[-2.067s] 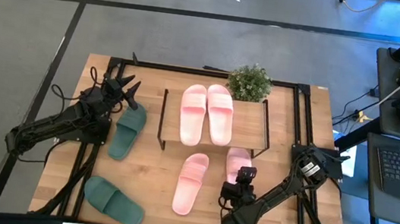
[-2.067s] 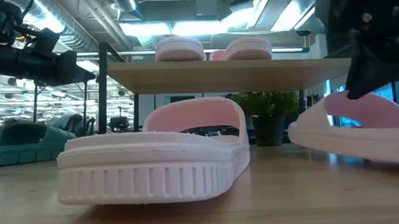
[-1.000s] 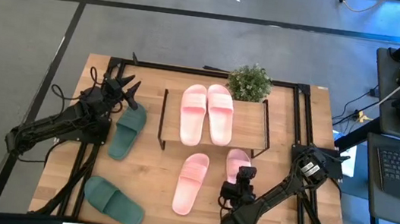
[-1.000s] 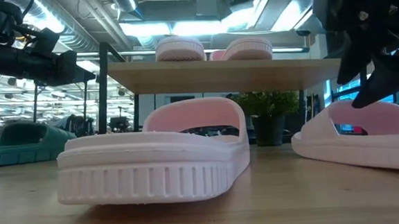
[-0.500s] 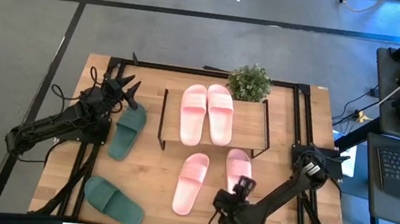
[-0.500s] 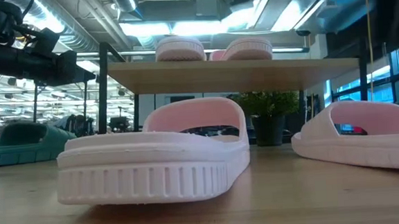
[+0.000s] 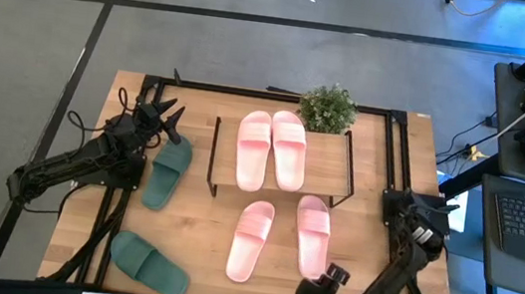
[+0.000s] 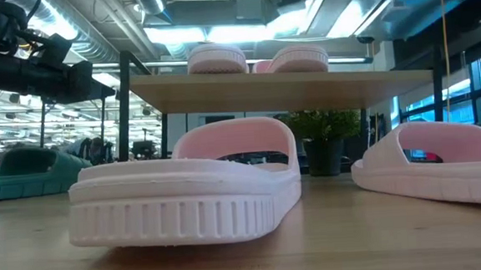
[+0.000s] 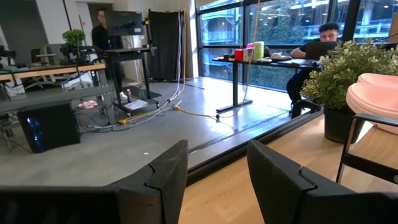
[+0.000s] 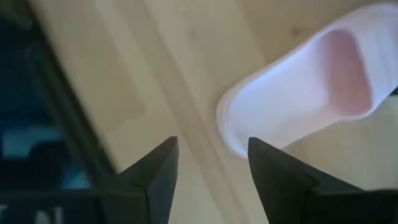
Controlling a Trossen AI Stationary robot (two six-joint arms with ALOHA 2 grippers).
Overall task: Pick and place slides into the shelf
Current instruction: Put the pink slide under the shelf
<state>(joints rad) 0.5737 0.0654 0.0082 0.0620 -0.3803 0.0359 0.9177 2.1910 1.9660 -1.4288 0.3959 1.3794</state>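
Right pincer: we saw the right gripper [image 7: 328,292] at the near table edge, its fingers [image 10: 283,177] spread with bare wood between them, pinching nothing.
Slide by the right pincer: a pink slide [image 7: 312,235] lay flat just beyond its tips; in the right wrist view the heel end [image 10: 298,96], footbed and part of the strap showed, the toe end cut off.
Its mate: a second pink slide [image 7: 250,239] lay further out from the right pincer, on the side toward the left arm, apart from the first.
Shelf: the shelf [image 7: 325,165] stood beyond both of these, well apart from the right pincer, with a pink pair [image 7: 270,148] on its top board.
Left pincer: the left gripper [image 7: 165,116] hung over the far left of the table, fingers [image 9: 283,183] spread and empty.
Green slides: one green slide [image 7: 168,170] lay just beside the left pincer, back toward its arm; the other green slide [image 7: 149,264] lay far behind it at the near edge.
Hidden: we could not see the right pincer in the low view; there the shelf pair showed only as rounded ends [image 8: 217,59], and the green slide [image 8: 17,178] was cut off at the frame's side.
Surface: a light wood table [image 7: 195,221] in a black frame, a potted plant [image 7: 327,108] at its far edge.
Room: grey floor, desks, a seated person [image 9: 314,46] at a laptop, face not described.
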